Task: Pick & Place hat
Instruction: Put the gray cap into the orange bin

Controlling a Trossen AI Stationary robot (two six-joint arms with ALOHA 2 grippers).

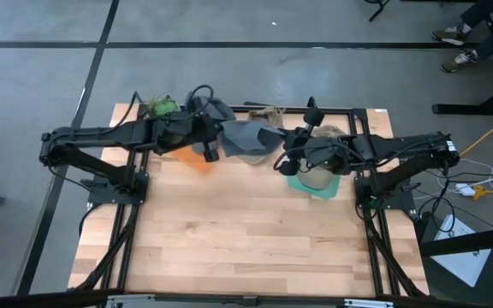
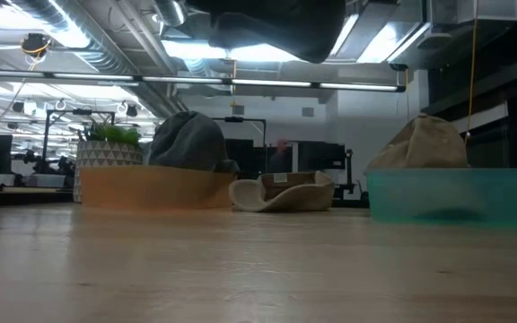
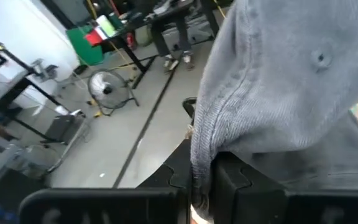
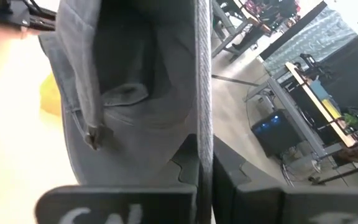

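A grey hat (image 1: 248, 138) is held above the tabletop (image 1: 246, 239) between both arms. The left gripper (image 3: 205, 180) is clamped on one edge of it, and the right gripper (image 4: 205, 168) is closed on the opposite edge. Farther back, an orange bin (image 2: 151, 187), a tan hat (image 2: 283, 192) and a teal bin (image 2: 451, 196) are seen.

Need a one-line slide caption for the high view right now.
Both arms hold a grey hat stretched above the table, left pincer and right pincer each shut on an edge.
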